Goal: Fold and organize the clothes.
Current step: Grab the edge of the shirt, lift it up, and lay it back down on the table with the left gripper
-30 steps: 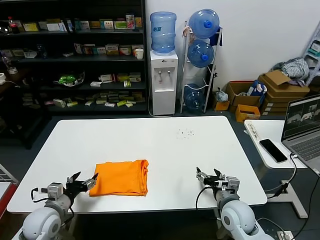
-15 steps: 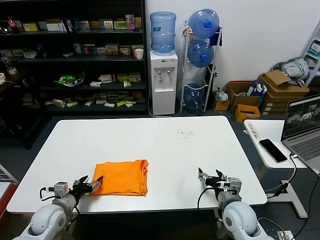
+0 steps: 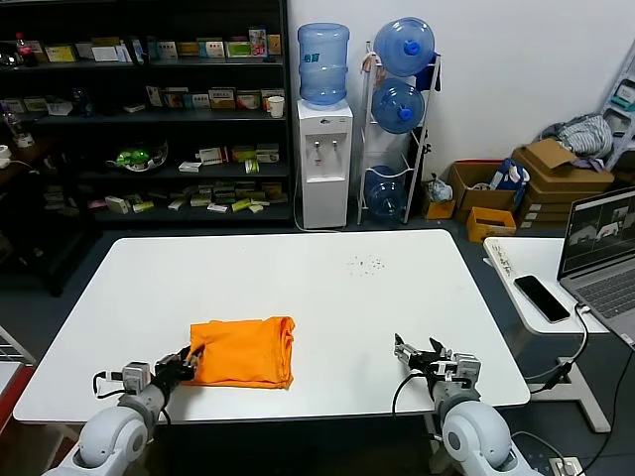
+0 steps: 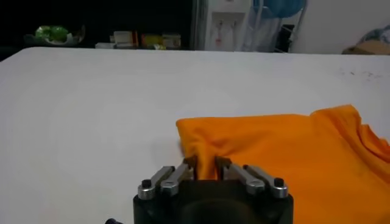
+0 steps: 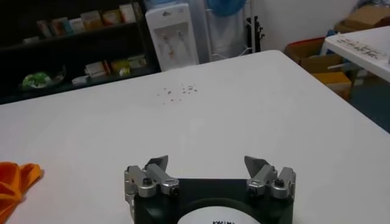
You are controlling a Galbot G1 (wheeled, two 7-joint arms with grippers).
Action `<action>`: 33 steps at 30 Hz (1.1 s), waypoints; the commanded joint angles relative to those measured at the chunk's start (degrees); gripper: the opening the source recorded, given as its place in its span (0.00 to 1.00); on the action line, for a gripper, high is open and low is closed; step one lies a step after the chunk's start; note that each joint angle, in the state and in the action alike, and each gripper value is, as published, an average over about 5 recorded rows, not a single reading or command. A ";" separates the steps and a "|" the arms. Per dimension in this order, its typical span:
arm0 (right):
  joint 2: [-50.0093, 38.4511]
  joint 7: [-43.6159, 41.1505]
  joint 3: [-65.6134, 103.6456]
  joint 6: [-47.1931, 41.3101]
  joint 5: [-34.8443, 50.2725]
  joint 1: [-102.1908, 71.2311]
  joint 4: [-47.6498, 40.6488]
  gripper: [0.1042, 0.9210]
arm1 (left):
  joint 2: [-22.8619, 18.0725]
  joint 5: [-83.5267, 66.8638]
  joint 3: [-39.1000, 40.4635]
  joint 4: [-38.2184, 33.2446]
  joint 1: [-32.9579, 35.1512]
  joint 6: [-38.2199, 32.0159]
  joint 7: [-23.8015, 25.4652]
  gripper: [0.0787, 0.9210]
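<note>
The orange T-shirt (image 3: 243,351) lies folded on the white table (image 3: 327,288) near its front left edge. My left gripper (image 3: 189,362) is at the shirt's left edge, closing on a pinch of the orange cloth. In the left wrist view the fingers (image 4: 189,163) are closing on a small fold of the T-shirt (image 4: 286,152). My right gripper (image 3: 405,353) sits open and empty above the table's front right part, well away from the shirt. In the right wrist view the right gripper (image 5: 207,163) has its jaws wide apart, and an edge of the shirt (image 5: 15,182) shows at the side.
A side desk (image 3: 531,278) on the right holds a phone (image 3: 542,297) and a laptop (image 3: 600,248). Small dark specks (image 3: 369,264) lie on the table's far part. Shelves (image 3: 149,109), a water dispenser (image 3: 324,149) and cardboard boxes (image 3: 556,178) stand behind.
My left gripper has moved down to the shirt's left edge and is closing on the cloth. The right gripper has hardly moved.
</note>
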 commanded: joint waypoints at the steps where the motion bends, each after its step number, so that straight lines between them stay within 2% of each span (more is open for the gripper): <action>1: 0.02 0.31 -0.08 0.33 0.03 0.14 -0.39 0.88 | -1.54 8.12 -0.42 -8.79 2.39 -2.57 -3.81 0.22; 4: 0.03 0.40 -0.26 0.50 0.07 0.41 -0.75 0.88 | -1.53 9.59 -1.06 -14.15 3.85 -1.21 -6.43 0.12; 7: 0.04 0.41 -0.60 0.74 0.12 0.94 -1.22 0.88 | -0.26 8.89 -1.95 -19.97 5.15 2.88 -9.91 0.07; 9: 0.08 0.41 -0.88 0.93 0.22 1.43 -1.56 0.88 | 1.92 7.02 -3.14 -23.71 6.15 6.36 -11.97 0.06; 12: 0.11 0.34 -1.40 1.24 0.57 2.19 -1.93 0.88 | 7.94 4.05 -7.19 -26.89 8.84 9.81 -13.12 0.06; 15: 0.12 0.13 -2.05 1.56 1.02 3.04 -2.15 0.88 | 15.18 3.34 -13.90 -23.89 13.05 10.17 -10.31 0.06; 18: 0.24 -0.10 -2.49 1.85 1.46 3.73 -2.20 0.88 | 21.32 5.96 -20.97 -16.35 16.78 7.98 -4.94 0.06; 23: 0.33 -0.33 -2.67 2.36 2.06 4.50 -2.59 0.88 | 28.29 14.44 -27.98 -1.73 18.16 3.56 1.41 0.06; 25: 0.24 -0.32 -2.51 2.51 2.21 4.68 -2.72 0.88 | 29.99 16.43 -29.53 1.25 18.60 3.06 2.64 0.06; 29: 0.24 -0.07 -1.97 2.50 2.23 4.72 -2.74 0.88 | 31.55 19.35 -30.42 1.22 19.15 3.56 3.35 0.06; 33: 0.75 0.29 -1.27 2.40 1.72 4.26 -2.44 0.88 | 29.88 15.67 -27.59 -5.36 18.35 5.06 1.31 0.06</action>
